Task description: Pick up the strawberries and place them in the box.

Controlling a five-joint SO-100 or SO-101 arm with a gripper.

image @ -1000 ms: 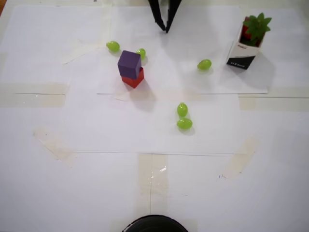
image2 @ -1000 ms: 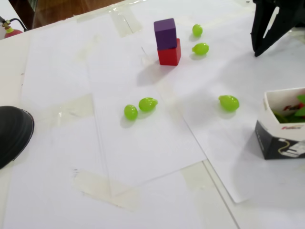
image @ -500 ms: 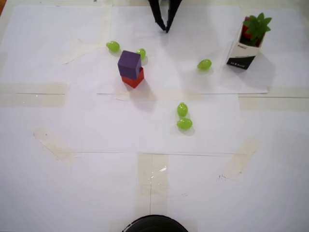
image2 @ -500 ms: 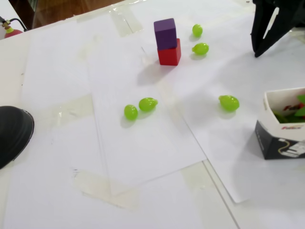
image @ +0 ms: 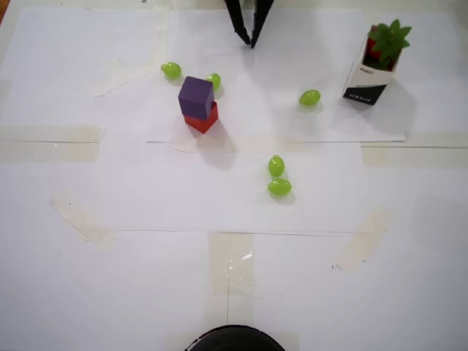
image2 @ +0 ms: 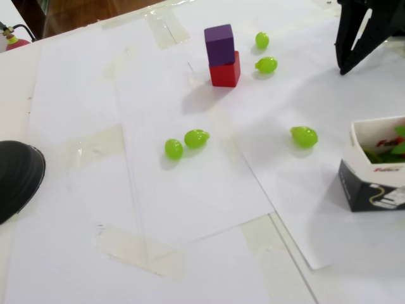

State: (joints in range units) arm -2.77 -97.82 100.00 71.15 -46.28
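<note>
The strawberries sit inside the box at the far right of the overhead view, spiky green tops up and a bit of red showing beneath. In the fixed view only green leaves and a red patch of the strawberries peek over the rim of the box at the right edge. My gripper hangs at the top centre, well left of the box, its black fingers meeting at the tips with nothing between them. The fixed view shows the gripper at the upper right, above the paper.
A purple cube is stacked on a red cube left of centre. Several green grapes lie about: one beside the cubes, one near the box, a pair mid-table. A black round object pokes in at the bottom edge.
</note>
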